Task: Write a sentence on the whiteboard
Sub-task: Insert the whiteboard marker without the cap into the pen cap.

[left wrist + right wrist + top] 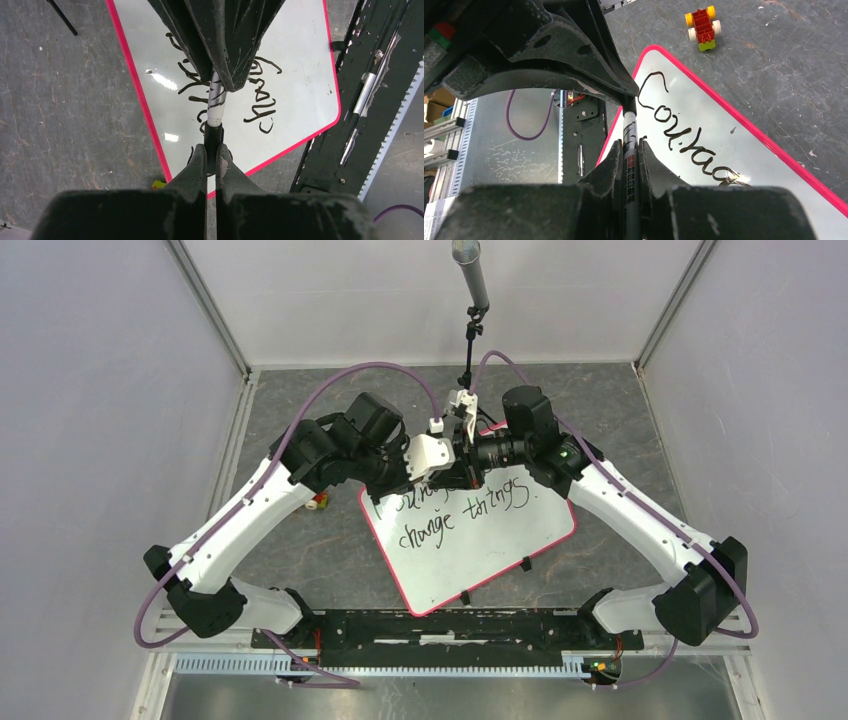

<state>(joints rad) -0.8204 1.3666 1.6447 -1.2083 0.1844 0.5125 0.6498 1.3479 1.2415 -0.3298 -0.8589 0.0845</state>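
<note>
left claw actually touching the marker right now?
Touching. The left wrist view shows the left claw with both fingers pressed against the black end of the marker, with no gap on either side.

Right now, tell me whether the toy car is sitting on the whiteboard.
No, the toy car lies on the grey table, clear of the whiteboard and its pink rim.
</note>
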